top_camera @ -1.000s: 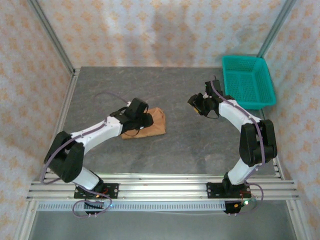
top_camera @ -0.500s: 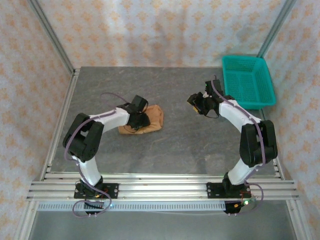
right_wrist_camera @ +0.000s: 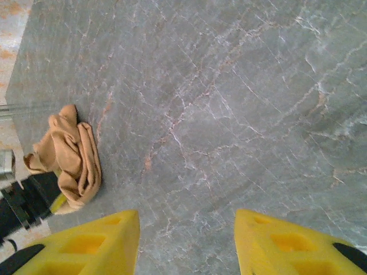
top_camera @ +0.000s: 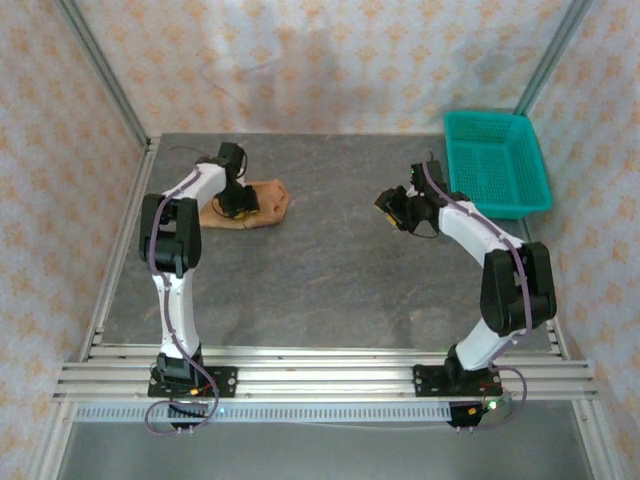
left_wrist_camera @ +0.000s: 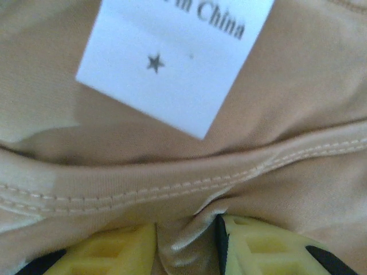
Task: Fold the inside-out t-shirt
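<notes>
One tan soft-cloth short-sleeved t-shirt (top_camera: 262, 203), crumpled in a heap at the far-left part of the grey marbled table (top_camera: 330, 290).
Left gripper (left_wrist_camera: 184, 243) is pinched onto a fold of the cloth just below a stitched seam; a white rectangular label (left_wrist_camera: 172, 57) lies above it. Right gripper (right_wrist_camera: 186, 240) hangs over bare table, jaws apart, holding nothing, well apart from the shirt and near the teal plastic mesh basket (top_camera: 497, 160).
</notes>
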`<action>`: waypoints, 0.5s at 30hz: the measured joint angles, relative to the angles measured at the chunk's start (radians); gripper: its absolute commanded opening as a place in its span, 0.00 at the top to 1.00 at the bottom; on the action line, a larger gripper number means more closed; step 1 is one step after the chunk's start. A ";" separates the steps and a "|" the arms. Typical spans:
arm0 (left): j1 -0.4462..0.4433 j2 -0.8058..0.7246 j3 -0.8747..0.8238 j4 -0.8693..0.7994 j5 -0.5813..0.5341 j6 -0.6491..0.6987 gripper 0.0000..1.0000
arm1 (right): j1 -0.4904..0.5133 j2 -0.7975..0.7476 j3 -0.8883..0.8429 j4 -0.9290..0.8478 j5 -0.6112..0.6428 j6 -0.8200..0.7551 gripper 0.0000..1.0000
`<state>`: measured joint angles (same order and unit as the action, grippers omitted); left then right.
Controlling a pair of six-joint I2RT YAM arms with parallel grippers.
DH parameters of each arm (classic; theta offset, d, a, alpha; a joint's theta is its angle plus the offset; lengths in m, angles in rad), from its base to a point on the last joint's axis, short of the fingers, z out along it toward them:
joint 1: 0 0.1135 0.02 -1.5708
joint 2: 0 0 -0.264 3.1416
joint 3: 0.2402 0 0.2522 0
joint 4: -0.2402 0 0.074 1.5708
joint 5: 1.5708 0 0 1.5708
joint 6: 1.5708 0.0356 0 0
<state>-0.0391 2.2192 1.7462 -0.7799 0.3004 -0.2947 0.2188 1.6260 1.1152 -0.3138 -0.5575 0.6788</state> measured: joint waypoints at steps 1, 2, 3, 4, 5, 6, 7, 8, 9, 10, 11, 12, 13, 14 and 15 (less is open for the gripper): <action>0.010 0.030 0.053 -0.028 0.000 0.021 0.63 | 0.001 -0.011 -0.018 0.001 0.000 0.000 0.52; 0.018 0.053 0.094 -0.051 0.002 0.037 0.64 | 0.002 -0.021 -0.034 0.001 0.000 0.000 0.52; 0.028 0.080 0.141 -0.071 0.007 0.052 0.63 | 0.003 -0.031 -0.052 0.000 0.000 0.000 0.52; 0.042 0.101 0.178 -0.086 0.014 0.062 0.63 | 0.004 -0.036 -0.064 -0.001 0.001 -0.001 0.52; 0.055 0.114 0.203 -0.094 0.023 0.069 0.63 | 0.005 -0.037 -0.070 -0.001 0.002 -0.001 0.51; 0.074 0.126 0.224 -0.098 0.035 0.073 0.63 | 0.005 -0.037 -0.074 -0.001 0.003 -0.004 0.52; 0.092 0.132 0.236 -0.098 0.041 0.077 0.62 | 0.005 -0.037 -0.075 -0.003 0.004 -0.005 0.52; 0.108 0.134 0.241 -0.099 0.042 0.077 0.61 | 0.005 -0.037 -0.075 -0.003 0.004 -0.006 0.51; 0.124 0.134 0.243 -0.098 0.042 0.077 0.60 | 0.005 -0.037 -0.075 -0.003 0.005 -0.008 0.51; 0.138 0.133 0.243 -0.098 0.044 0.076 0.58 | 0.006 -0.035 -0.075 -0.003 0.006 -0.008 0.52; 0.148 0.131 0.240 -0.097 0.049 0.074 0.58 | 0.008 -0.035 -0.075 -0.003 0.008 -0.008 0.51; 0.157 0.124 0.228 -0.087 0.056 0.067 0.57 | 0.011 -0.034 -0.075 -0.001 0.009 -0.008 0.51; 0.159 0.108 0.203 -0.069 0.060 0.060 0.54 | 0.016 -0.033 -0.075 0.000 0.011 -0.008 0.52; 0.158 0.089 0.170 -0.050 0.062 0.053 0.51 | 0.021 -0.032 -0.075 0.000 0.011 -0.008 0.51; 0.154 0.058 0.125 -0.026 0.064 0.043 0.51 | 0.027 -0.031 -0.075 0.000 0.011 -0.008 0.52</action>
<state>0.1146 2.2772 1.8713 -0.8055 0.3645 -0.2516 0.2459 1.5948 1.0405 -0.3134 -0.5461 0.6712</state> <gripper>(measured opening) 0.471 0.486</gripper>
